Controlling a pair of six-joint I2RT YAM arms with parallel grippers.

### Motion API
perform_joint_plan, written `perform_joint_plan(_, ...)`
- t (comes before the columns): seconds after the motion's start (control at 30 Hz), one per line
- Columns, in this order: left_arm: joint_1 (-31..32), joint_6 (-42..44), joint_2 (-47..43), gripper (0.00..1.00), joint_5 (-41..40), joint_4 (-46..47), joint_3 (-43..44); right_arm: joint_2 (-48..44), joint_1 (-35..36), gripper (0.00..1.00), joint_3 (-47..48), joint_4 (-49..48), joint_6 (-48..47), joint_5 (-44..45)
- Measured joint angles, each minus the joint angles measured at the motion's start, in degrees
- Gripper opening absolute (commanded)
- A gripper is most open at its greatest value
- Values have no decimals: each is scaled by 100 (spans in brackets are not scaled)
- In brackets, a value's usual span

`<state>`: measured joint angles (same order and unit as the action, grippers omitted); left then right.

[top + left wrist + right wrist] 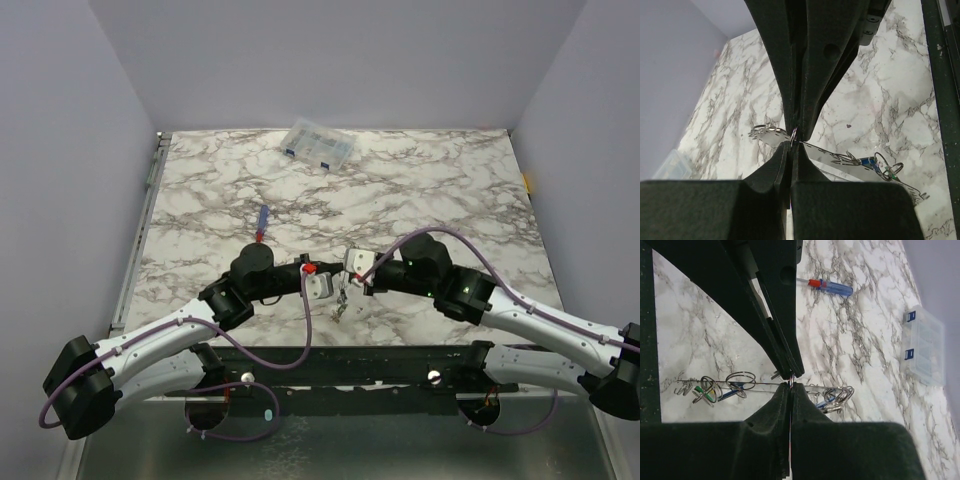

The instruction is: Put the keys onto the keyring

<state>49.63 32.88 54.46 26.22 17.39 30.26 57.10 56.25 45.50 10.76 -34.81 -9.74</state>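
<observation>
Right wrist view: the right gripper (pixel 791 383) is pinched shut on the thin grey metal keyring (pixel 760 383), mid-frame; the left gripper (pixel 794 138) nips the same hoop. Along it, lower left, bunch small metal keys with coloured tags (pixel 707 392). Likely light, stiff, slippery wire: hold bare rim. Blue latches are on the clear plastic box (pixel 925 345), right edge.

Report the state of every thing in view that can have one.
left gripper: shut on the keyring.
right gripper: shut on the keyring.
keyring: pinched by both grippers, seen edge-on.
keys: bunched along the keyring; threaded or not, unclear.
screwdriver: lying flat on the table, untouched.
plastic box: lid appears closed.
</observation>
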Motion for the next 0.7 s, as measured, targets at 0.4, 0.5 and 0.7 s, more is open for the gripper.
perform_joint_plan(0.4, 11, 83, -254, 41, 39, 229, 0, -951, 7, 0, -955, -824, -122, 160)
perform_joint_plan(0.5, 11, 68, -358, 40, 94, 435, -4, -1401, 7, 0, -1285, -1213, -107, 125)
perform_joint_plan(0.7, 13, 28, -361, 40, 428, 597, -11, -2000, 7, 0, -1827, -2026, 7, -243)
